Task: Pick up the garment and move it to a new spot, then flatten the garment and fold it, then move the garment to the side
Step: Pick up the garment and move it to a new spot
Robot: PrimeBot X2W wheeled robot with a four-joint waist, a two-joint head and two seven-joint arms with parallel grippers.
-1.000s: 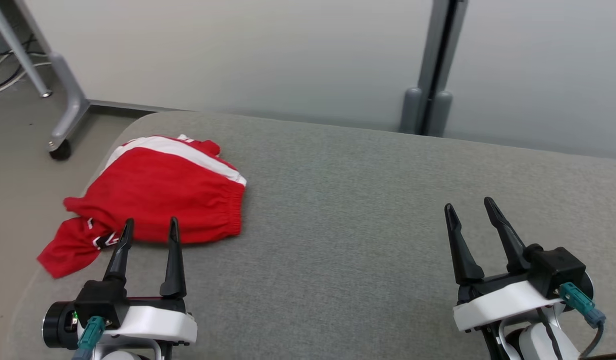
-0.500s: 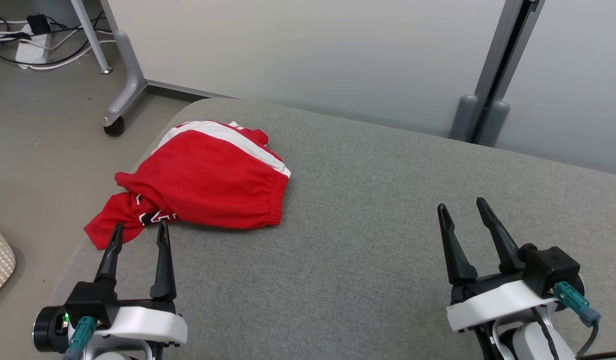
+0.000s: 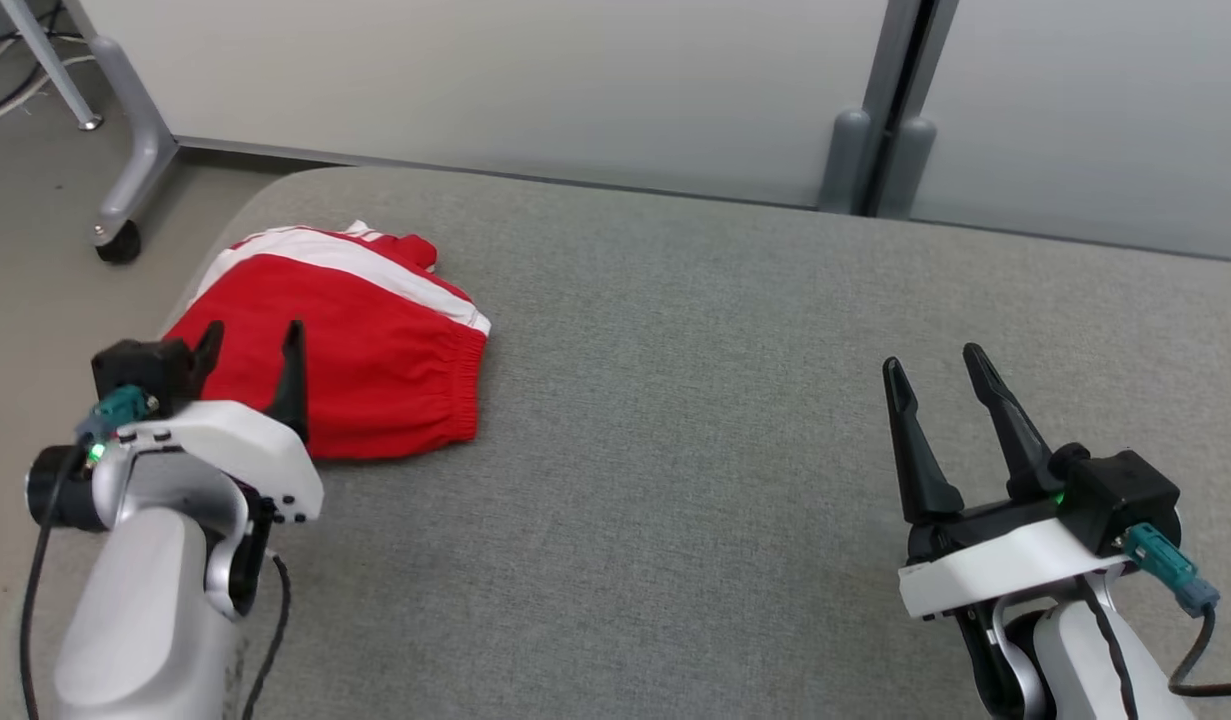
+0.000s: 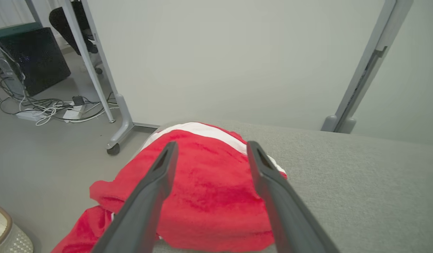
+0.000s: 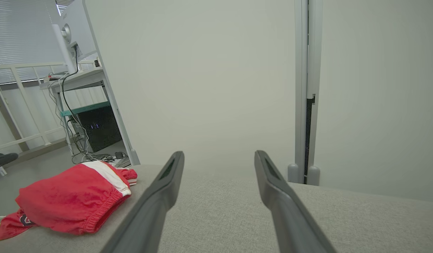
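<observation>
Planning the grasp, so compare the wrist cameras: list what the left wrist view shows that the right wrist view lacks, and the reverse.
Left wrist view, not the right: the left tool, open and framing the red shorts; a castor.
Right wrist view, not the left: the right tool, open above the grey cushion; a monitor.
Both: shorts, cushion, pale wall, grey post, black computer tower.
</observation>
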